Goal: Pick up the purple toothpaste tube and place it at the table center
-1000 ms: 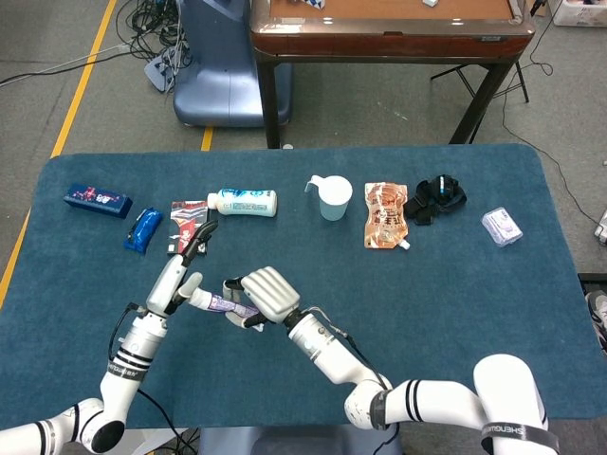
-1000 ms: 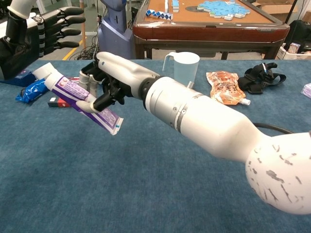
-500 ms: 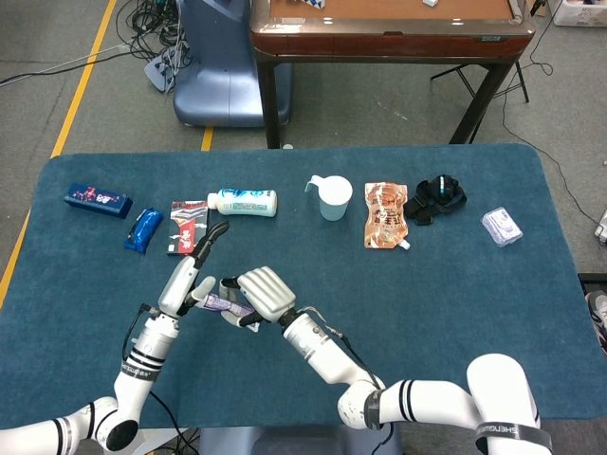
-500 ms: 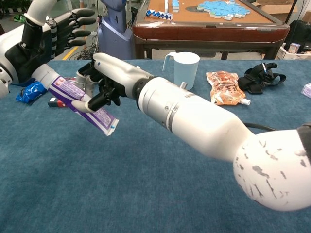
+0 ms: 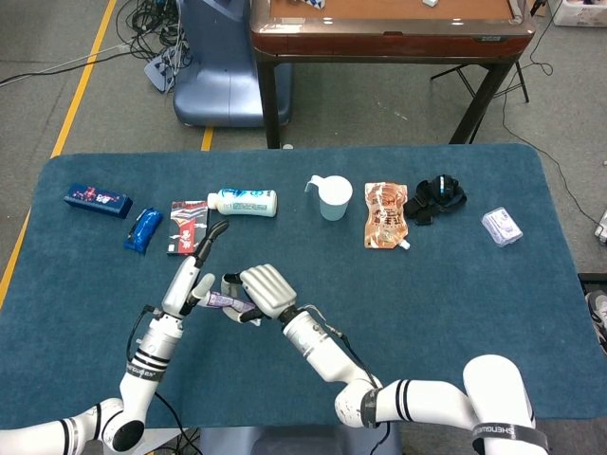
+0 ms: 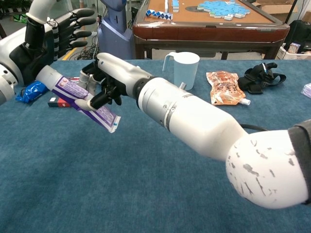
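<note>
The robot's right hand point(image 6: 104, 80) reaches across its body toward its left side, white forearm stretched out low over the worktop, dark fingers point(image 6: 99, 98) curled around the purple toothpaste tube point(image 6: 80, 97) and holding it tilted. The left hand point(image 6: 51, 36) is raised beside the tube's cap end, palm upright, fingers point(image 6: 77, 22) extended and spread.

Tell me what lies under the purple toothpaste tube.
The purple toothpaste tube is off the cloth, gripped by the right hand. Beneath it only blue table shows. The left hand is beside the cap end.
</note>
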`<state>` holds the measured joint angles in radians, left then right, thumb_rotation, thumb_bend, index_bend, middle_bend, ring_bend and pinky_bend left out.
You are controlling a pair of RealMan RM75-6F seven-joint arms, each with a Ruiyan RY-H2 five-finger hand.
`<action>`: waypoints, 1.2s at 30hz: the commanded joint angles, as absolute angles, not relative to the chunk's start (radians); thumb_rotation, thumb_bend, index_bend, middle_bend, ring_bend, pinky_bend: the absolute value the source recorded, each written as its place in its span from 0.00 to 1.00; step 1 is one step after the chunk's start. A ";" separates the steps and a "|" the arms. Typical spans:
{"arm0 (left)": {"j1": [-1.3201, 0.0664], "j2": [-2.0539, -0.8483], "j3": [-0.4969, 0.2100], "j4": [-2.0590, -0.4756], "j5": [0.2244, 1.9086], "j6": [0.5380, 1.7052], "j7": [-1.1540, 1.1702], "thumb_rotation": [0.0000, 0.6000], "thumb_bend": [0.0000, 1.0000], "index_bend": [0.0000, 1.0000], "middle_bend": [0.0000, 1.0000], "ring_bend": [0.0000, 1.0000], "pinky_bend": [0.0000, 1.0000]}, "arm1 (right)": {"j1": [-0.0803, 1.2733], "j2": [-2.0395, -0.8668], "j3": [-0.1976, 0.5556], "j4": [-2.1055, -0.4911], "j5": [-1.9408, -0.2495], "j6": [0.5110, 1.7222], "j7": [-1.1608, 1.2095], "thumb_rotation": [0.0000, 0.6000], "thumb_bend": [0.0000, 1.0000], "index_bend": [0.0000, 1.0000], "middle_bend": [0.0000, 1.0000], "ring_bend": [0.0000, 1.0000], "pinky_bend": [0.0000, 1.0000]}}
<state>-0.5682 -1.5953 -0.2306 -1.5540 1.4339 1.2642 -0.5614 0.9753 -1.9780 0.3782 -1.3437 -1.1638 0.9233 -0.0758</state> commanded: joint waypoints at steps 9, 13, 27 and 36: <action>-0.574 -1.612 -0.238 -1.541 1.432 1.261 -0.588 0.00 0.00 0.00 0.00 0.00 0.00 | 0.978 -1.965 0.381 -1.360 -1.145 0.906 -0.064 1.00 0.89 0.86 0.75 0.71 0.72; -0.576 -1.610 -0.238 -1.538 1.434 1.258 -0.588 0.00 0.00 0.00 0.00 0.00 0.00 | 0.976 -1.951 0.378 -1.380 -1.139 0.902 -0.071 1.00 0.89 0.86 0.75 0.71 0.72; -0.557 -1.490 -0.223 -1.556 1.465 1.264 -0.539 0.00 0.00 0.00 0.00 0.00 0.00 | 0.979 -1.753 0.284 -1.462 -1.089 0.797 -0.257 1.00 0.88 0.86 0.74 0.71 0.72; -0.519 -1.384 -0.176 -1.572 1.466 1.250 -0.496 0.00 0.00 0.00 0.00 0.00 0.00 | 0.993 -1.618 0.183 -1.505 -1.006 0.732 -0.419 1.00 0.60 0.79 0.65 0.59 0.63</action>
<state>-0.5254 -1.3936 -0.1841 -1.5715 1.4662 1.2533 -0.5036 0.9885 -1.6313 0.2013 -1.4943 -1.0245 0.7429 -0.3979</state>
